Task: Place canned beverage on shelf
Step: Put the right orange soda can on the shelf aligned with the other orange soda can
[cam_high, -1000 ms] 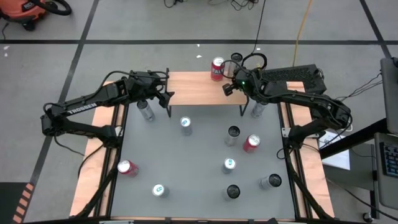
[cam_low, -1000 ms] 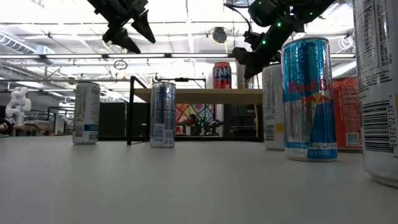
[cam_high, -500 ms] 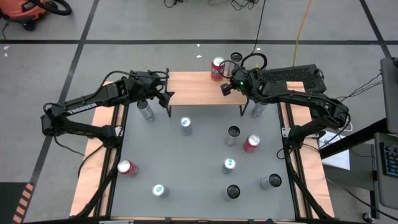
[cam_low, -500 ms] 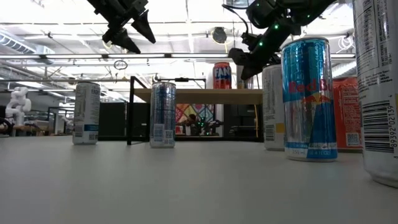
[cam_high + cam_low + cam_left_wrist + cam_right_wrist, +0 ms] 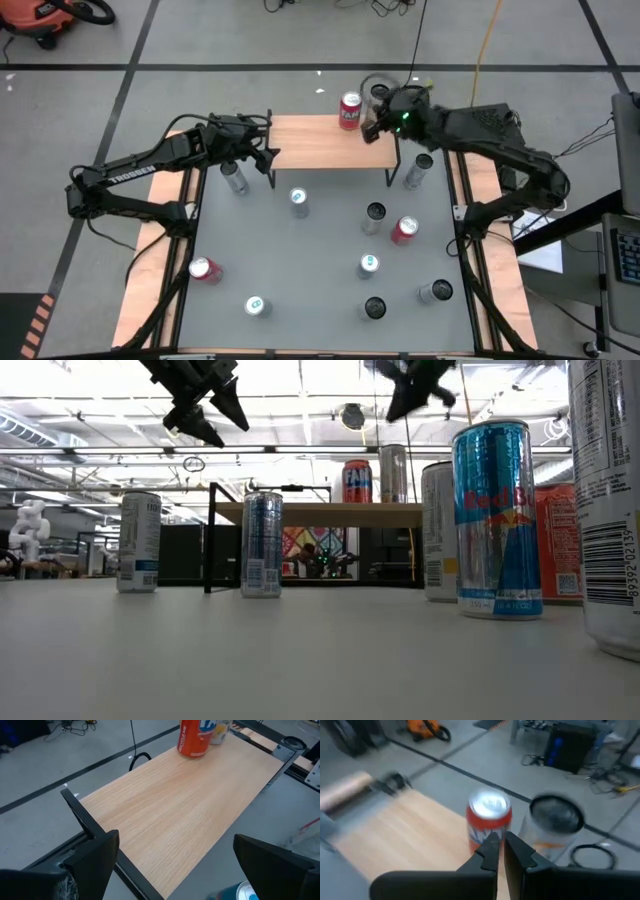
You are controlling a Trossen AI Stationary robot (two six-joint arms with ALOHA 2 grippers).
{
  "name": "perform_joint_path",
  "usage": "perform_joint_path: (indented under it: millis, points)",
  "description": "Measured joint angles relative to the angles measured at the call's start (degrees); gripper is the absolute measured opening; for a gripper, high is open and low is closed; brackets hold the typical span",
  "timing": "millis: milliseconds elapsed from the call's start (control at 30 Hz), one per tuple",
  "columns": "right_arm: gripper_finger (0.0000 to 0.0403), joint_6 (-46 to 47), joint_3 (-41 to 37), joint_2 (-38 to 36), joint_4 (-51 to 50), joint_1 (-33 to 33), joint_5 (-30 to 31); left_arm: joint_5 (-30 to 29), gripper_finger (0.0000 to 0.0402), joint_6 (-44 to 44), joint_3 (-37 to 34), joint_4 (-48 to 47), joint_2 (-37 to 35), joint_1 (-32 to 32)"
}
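Note:
The shelf [image 5: 320,145] stands at the table's far edge, a light wooden top on black legs. A red can [image 5: 349,110] and a dark-topped silver can [image 5: 393,473] stand upright on its far right end. My right gripper [image 5: 500,851] is shut on nothing and hangs high above that end, just on the near side of the two cans [image 5: 489,817] [image 5: 555,820]. My left gripper [image 5: 262,155] stands open and empty above the shelf's left end, its fingers [image 5: 95,855] wide over the wood [image 5: 175,795].
Several cans stand upright on the grey table: silver ones [image 5: 235,178] [image 5: 298,200] [image 5: 417,170], a dark-topped one [image 5: 374,215], red ones [image 5: 403,230] [image 5: 203,269], more toward the near edge. Pale side boards [image 5: 150,270] flank the table. A blue can [image 5: 492,520] stands close to the low camera.
My right gripper, shut throughout, has risen well above the shelf's right end and drawn a little toward the far edge. In the low view the silver can on the shelf now stands uncovered where the fingers were in front of it.

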Motion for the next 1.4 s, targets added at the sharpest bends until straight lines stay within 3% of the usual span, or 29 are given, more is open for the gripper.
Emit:
perform_joint_path:
  millis: [200,400,533,833,1100,1300,1400]
  points:
    - [0.0000,6.35,15.59,-0.04,-13.56,0.38,-3.27,0.07,0.0392,0.00,0.00,0.00,0.00,0.00]
    - [0.0000,9.64,24.19,0.07,-24.39,2.42,-4.40,1.34,0.0392,-1.71,0.00,0.02,0.00,-0.12]
    - [0.0000,8.72,24.54,-0.29,-27.08,3.92,-5.45,2.52,0.0392,-5.44,0.00,-0.02,0.00,-1.47]
    - [0.0000,-1.28,24.54,0.02,-33.11,4.24,-20.84,2.61,0.0392,-11.28,0.00,-0.92,0.00,-9.04]
    - [0.0000,-15.49,24.54,0.01,-35.69,3.38,-20.84,1.10,0.0392,-12.92,0.00,-6.60,0.26,-8.67]
    - [0.0000,-24.27,24.54,0.42,-35.77,3.32,-21.41,1.48,0.0392,-23.50,0.00,-14.93,0.28,-7.49]
    - [0.0000,-28.80,24.54,0.38,-36.70,3.28,-25.48,-0.35,0.0392,-29.22,0.00,-17.72,0.26,-8.58]
